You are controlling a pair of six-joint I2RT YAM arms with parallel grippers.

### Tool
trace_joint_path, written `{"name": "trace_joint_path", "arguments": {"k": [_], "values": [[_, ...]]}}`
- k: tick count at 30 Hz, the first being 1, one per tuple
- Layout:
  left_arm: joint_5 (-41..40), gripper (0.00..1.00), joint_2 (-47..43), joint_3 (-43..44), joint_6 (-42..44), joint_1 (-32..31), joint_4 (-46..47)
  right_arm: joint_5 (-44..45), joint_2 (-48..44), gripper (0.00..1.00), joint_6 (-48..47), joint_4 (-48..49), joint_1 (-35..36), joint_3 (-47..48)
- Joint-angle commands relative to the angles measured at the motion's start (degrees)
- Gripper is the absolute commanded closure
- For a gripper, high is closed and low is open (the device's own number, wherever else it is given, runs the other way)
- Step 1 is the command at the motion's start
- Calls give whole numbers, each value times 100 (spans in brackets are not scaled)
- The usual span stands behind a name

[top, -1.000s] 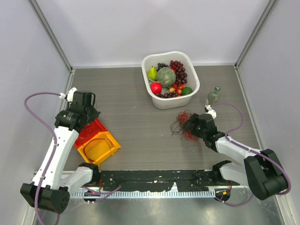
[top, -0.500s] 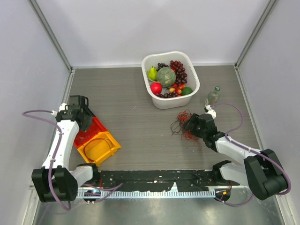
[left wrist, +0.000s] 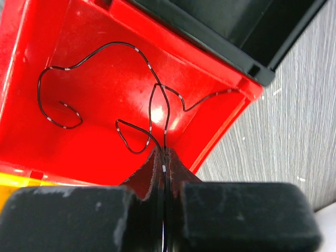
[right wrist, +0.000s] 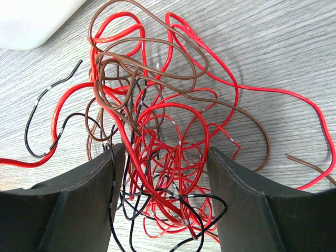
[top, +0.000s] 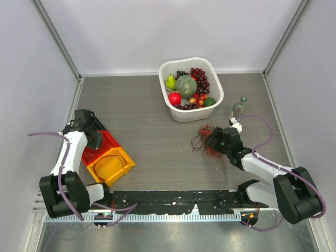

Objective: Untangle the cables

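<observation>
The cables (top: 202, 139) lie as a tangled bundle of red, brown and black wire on the table right of centre. My right gripper (top: 214, 139) sits at the bundle's right side. In the right wrist view its jaws stand open astride the tangle (right wrist: 157, 121), and red and black loops run between the two fingers (right wrist: 89, 189). My left gripper (top: 88, 125) hangs over the red bin (top: 103, 143). It is shut (left wrist: 164, 157) on one thin black cable (left wrist: 152, 105), which trails in loops across the red bin's floor (left wrist: 100, 136).
A white basin (top: 217, 79) full of fruit stands at the back, just behind the bundle. A small bottle (top: 239, 107) stands to the right of the tangle. A yellow bin (top: 111, 166) adjoins the red one. Walls close in on three sides.
The left arm has come down, carrying its shut gripper to the red bin's far-left corner. The right arm and the bundle have not moved.
</observation>
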Motion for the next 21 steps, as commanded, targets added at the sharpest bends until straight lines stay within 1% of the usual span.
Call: {"name": "trace_joint_path", "arguments": {"k": [1,3,4,7,9,13,14,17,19,21], "values": [[157,93,202,34,-108,405,368,-122,82,32,-21,-245,-3,-88],[1,76,176,86,-38,537,342,-130,73,32,-21,-245,6,-105],[-140,63,106,121,-3,547,316,-130,56,32,-30,-245,6,-97],[-439,44,-245,104,112,547,298,-130,64,32,-21,-237,6,-105],[-501,36,-456,95,182,547,228,-139,91,32,-39,-237,6,-97],[-738,27,-851,139,366,538,78,-183,161,32,-48,-228,6,-79],[-808,22,-940,139,454,538,104,-183,161,32,-48,-228,6,-70],[-783,2,-1090,122,612,503,183,-192,170,32,-48,-228,14,-70],[-564,0,-1011,113,788,407,359,-209,135,32,-48,-228,-3,-88],[-475,0,-827,244,833,362,237,-201,117,32,-48,-219,6,-88]]}}
